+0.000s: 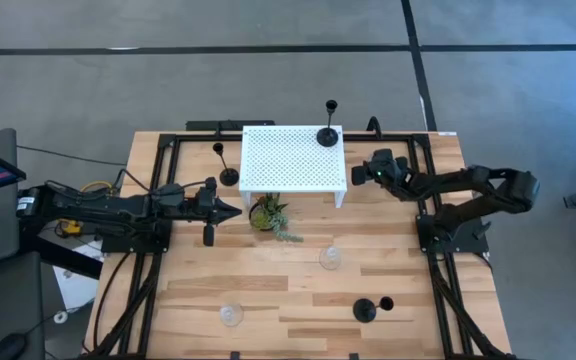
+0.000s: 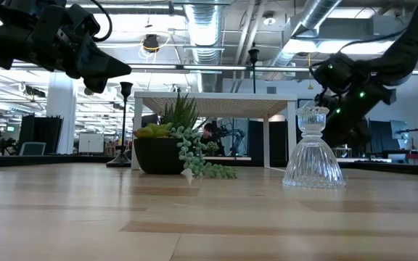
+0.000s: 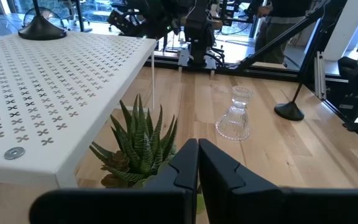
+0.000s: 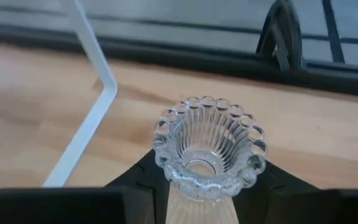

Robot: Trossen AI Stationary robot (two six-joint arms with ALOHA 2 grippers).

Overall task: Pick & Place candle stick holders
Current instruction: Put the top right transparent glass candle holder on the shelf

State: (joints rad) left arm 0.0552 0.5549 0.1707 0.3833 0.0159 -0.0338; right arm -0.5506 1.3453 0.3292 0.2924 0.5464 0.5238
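Observation:
A clear glass candle stick holder [image 4: 209, 149] stands between the fingers of my right gripper [image 4: 207, 177], which is shut on it beside the right legs of the white stand [image 1: 293, 160]. Two more glass holders rest on their bases on the table, one in the middle [image 1: 330, 258] and one near the front [image 1: 231, 315]. A black holder [image 1: 328, 135] stands on the stand's top, another [image 1: 228, 176] stands left of it, and a third [image 1: 366, 310] stands at the front right. My left gripper [image 1: 236, 210] hovers shut beside the plant. My right gripper has the glass holder just below its beaded top cup [image 4: 166, 171], pinched between the two fingers, one on each side. The fingers slant down at it from the table's right side. The holder stands upright; its base is hidden by the fingers.
A small green potted plant [image 1: 268, 213] sits in front of the stand, right before my left gripper. Black frame rails [image 1: 423, 200] run along both sides of the table. Bare wood lies between the plant and the front edge.

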